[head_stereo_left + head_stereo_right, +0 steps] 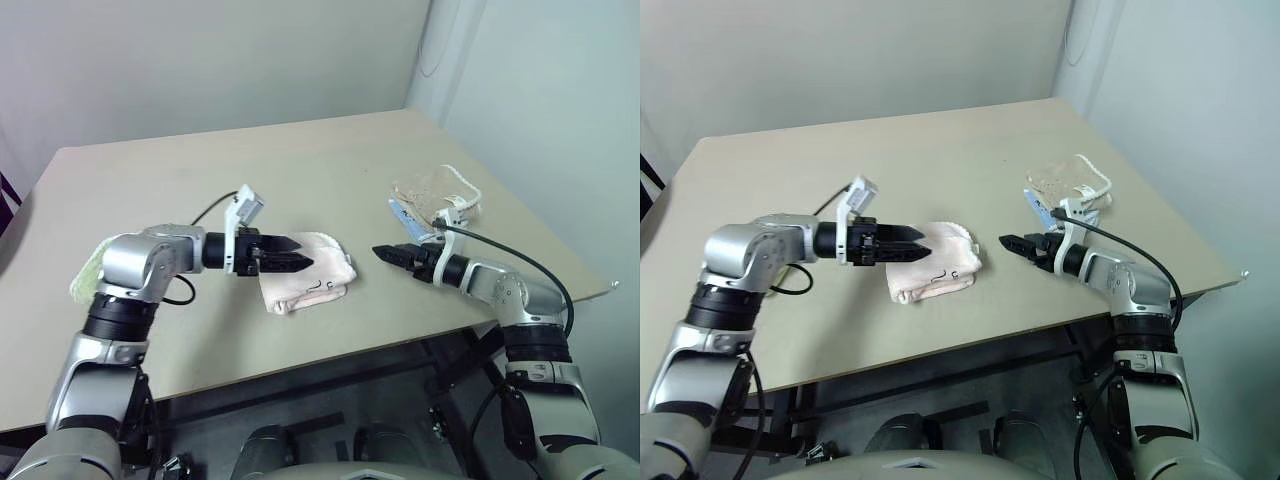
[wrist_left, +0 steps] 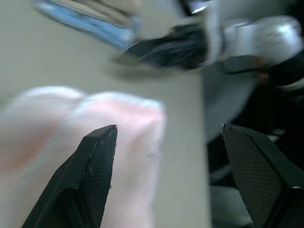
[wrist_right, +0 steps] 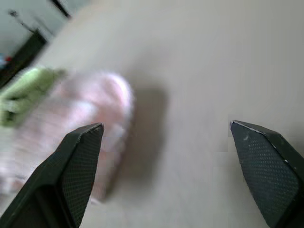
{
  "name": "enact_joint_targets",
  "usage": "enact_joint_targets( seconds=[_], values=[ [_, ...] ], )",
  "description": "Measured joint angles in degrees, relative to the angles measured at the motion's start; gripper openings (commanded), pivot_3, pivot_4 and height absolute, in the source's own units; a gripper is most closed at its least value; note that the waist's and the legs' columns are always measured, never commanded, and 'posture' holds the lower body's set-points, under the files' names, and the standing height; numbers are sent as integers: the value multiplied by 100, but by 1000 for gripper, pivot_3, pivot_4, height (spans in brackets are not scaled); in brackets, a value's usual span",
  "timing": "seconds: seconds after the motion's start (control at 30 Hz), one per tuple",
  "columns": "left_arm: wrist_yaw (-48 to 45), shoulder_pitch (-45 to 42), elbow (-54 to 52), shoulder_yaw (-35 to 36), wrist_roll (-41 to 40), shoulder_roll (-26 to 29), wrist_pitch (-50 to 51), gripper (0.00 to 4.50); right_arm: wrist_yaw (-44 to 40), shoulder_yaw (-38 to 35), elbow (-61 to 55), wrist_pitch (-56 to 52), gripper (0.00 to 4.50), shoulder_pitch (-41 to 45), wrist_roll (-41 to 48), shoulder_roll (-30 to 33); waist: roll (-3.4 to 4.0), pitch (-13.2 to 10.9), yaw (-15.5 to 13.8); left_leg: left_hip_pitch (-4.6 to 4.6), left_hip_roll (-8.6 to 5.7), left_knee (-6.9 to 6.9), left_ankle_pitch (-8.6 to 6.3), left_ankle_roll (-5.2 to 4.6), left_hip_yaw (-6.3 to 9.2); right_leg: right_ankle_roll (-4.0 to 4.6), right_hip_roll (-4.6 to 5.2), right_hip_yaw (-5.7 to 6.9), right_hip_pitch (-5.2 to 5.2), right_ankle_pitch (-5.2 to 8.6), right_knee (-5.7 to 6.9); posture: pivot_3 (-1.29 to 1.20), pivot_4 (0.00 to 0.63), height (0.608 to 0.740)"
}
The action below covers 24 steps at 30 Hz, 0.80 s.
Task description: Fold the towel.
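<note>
Reaching inward from both sides, the 2 arms point their fingers toward each other over the table (image 1: 300, 160). Left gripper (image 1: 300, 257) is held about level, forearm bent across, its 2 black fingers apart with nothing between them. Right gripper (image 1: 390, 254) is also near level, aimed back at the left one, fingers spread wide and empty.

Pink towel (image 1: 318, 275) lies folded into a small bundle on the table, just under and past the left fingertips, and off to the side of the right fingertips with a bare gap between; neither gripper touches it. A small dark printed motif shows on its near face.

Left wrist view adds the right gripper (image 2: 161, 47) ahead of the left fingers (image 2: 90, 180), with a blue towel (image 2: 85, 23) behind it, and the table edge dropping off beside the pink bundle. Right wrist view adds a light green towel (image 3: 23, 92) beyond the pink one, past the right fingers (image 3: 78, 166).

Head views put a beige and blue towel pile (image 1: 432, 200) behind the right gripper, near the table's right edge. Wide bare tabletop lies beyond both grippers; the front edge runs close below the bundle.
</note>
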<state>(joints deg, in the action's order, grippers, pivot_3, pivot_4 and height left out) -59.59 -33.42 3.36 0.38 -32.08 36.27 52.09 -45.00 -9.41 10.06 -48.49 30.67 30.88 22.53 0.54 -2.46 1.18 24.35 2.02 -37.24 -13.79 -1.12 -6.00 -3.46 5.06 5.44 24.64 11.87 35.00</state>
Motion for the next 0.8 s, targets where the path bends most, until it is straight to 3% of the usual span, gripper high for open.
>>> enact_joint_targets(
  seconds=[0.1, 0.27, 0.33, 0.6, 0.8],
  values=[
    [342, 198, 93, 346, 161, 101, -406, 1838, -212, 9, -336, 67, 2571, 215, 253, -72, -3, -1, -32, -4, 0, -10, 1, 1, 6, 2, -3, 1, -2, 6, 14, 0, 0, 740],
    [399, 444, 116, 342, 462, 239, -968, 42, -430, 288, -173, 228, 712, 587, 299, -233, -5, -2, -43, -4, -4, -19, -2, 5, 0, 9, 6, 0, -7, 7, 10, 0, 0, 740],
    [415, 444, 130, 277, 538, 194, -1071, 0, -550, 473, 42, 329, 39, 753, 277, -347, -5, -2, -44, -4, -4, -18, -2, 5, 0, 9, 6, 0, -7, 6, 11, 0, 0, 740],
    [421, 452, 166, -367, 792, -543, -1583, 0, -672, 1502, 1769, 1110, 39, 1167, -698, -867, -7, -1, -33, -2, -16, -15, 1, 2, -4, -12, 0, 0, -4, -6, 20, 0, 0, 740],
    [427, 453, 1148, -955, 1310, -886, -1990, 0, -471, 1921, 3257, 2042, 39, 1262, -1565, -1310, -6, 1, 6, -26, -16, -20, 2, 3, -14, -13, -8, -9, -15, -6, 35, 0, 0, 740]
  ],
)
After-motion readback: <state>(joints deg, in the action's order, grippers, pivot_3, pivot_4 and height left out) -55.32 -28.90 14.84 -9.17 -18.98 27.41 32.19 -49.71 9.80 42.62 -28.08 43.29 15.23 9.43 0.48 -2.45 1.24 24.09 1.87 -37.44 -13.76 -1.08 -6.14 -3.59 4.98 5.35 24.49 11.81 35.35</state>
